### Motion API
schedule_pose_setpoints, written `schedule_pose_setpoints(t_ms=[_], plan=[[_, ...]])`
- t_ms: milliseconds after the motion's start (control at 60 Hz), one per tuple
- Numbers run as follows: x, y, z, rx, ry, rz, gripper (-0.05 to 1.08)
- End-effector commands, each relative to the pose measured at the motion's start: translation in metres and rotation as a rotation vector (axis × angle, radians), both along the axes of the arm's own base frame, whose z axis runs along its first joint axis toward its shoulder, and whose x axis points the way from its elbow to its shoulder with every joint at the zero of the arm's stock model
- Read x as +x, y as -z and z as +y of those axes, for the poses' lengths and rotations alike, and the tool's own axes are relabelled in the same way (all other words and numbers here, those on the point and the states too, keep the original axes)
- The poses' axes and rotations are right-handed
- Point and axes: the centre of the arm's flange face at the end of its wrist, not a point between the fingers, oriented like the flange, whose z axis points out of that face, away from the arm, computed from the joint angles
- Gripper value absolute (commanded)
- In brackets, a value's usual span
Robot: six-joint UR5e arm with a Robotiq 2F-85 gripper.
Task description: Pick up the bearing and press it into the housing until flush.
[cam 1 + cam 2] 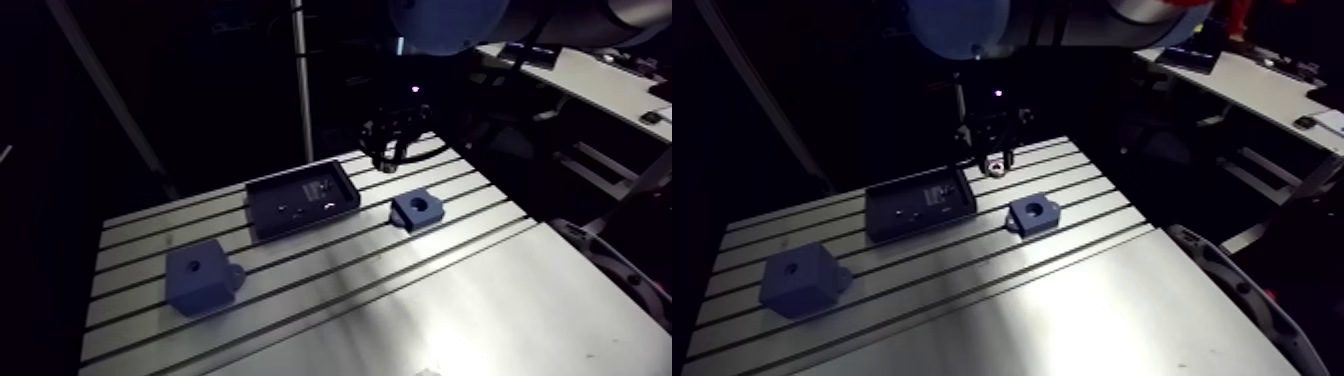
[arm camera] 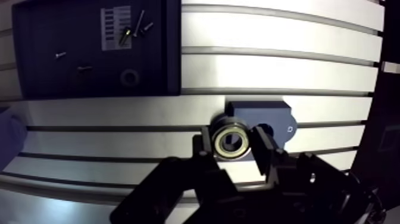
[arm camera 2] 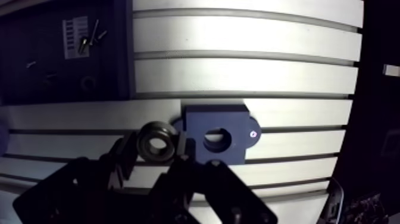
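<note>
Arm reaching down near the bench's (image 1: pixel 480 300) far edge, gripper (image 2: pixel 233 146) clamped on the bearing (image 2: pixel 232 141) (bore facing the wrist camera), raised just beside the housing (image 3: pixel 217 134), tray (image 1: pixel 300 200) nearby.

Room dim. Strong glare patch on table (image 1: pixel 470 300) toward its front edge; wrist view slats washed out white, slots bowed. Tray (image 1: pixel 300 200) and gripper (image 2: pixel 233 146) near-black; bearing (image 2: pixel 233 138) glints.

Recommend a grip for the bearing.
Probably as the gripper holds it: pinch the bearing across its outer ring, from above. Its bore lines up with the approach, like the upward-facing hole in the housing, so it can push straight down.
</note>
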Motion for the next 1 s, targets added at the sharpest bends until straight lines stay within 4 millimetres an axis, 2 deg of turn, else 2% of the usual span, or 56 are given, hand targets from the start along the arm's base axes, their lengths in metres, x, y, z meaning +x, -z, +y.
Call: schedule_pose_setpoints(t_ms=[17, 333, 650, 1000], plan=[[0.016, 0.002, 0.026, 0.005, 0.021, 0.011, 0.75], [0.036, 0.023, 0.042, -0.007, 0.037, -0.009, 0.76], [0.046, 0.035, 0.051, 0.0, 0.068, -0.001, 0.76], [0.045, 0.045, 0.054, -0.005, 0.064, -0.006, 0.76]])
